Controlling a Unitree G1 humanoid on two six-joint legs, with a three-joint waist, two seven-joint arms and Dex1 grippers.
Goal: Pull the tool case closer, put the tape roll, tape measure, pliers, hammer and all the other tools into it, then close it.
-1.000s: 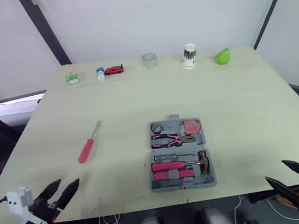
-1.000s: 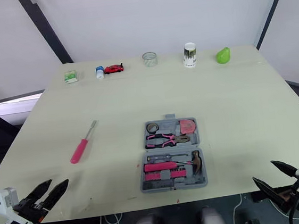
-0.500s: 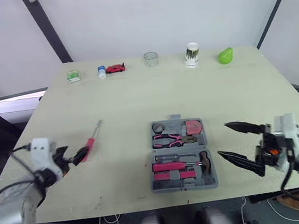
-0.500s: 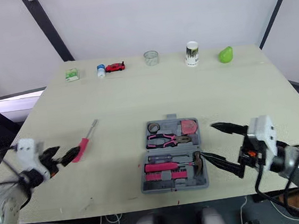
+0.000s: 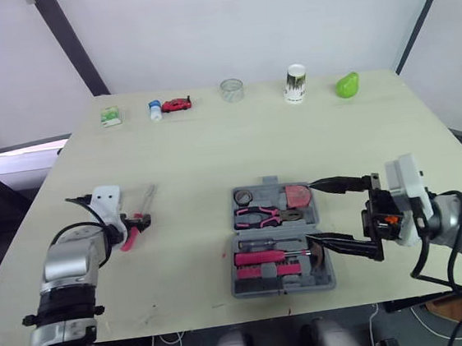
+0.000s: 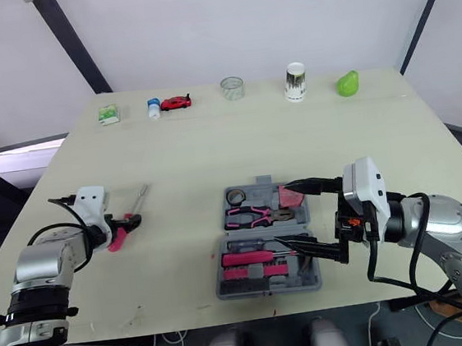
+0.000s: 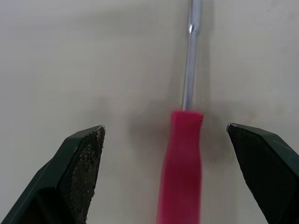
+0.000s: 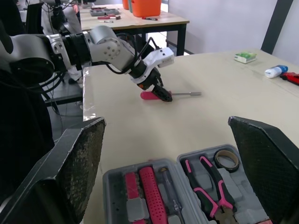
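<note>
The grey tool case (image 5: 328, 277) lies open near the table's front edge. It holds a tape roll (image 5: 243, 196), a pink tape measure (image 5: 297, 195), pliers (image 5: 264, 215) and a hammer (image 5: 313, 247). A red-handled screwdriver (image 7: 180, 163) lies on the table to its left. My left gripper (image 7: 164, 127) is open, one finger on either side of the handle's front end. My right gripper (image 5: 311, 214) is open wide at the case's right side, one fingertip near the tape measure and the other over the hammer.
Along the table's far edge stand a green box (image 5: 110, 118), a small bottle (image 5: 155, 111), a red toy car (image 5: 177, 106), a glass jar (image 5: 231, 91), a cup (image 5: 294, 84) and a green pear-shaped object (image 5: 344, 87).
Both arms came in from the table's front corners. The left gripper moved forward to the screwdriver; the right gripper moved left to the case's right side.
</note>
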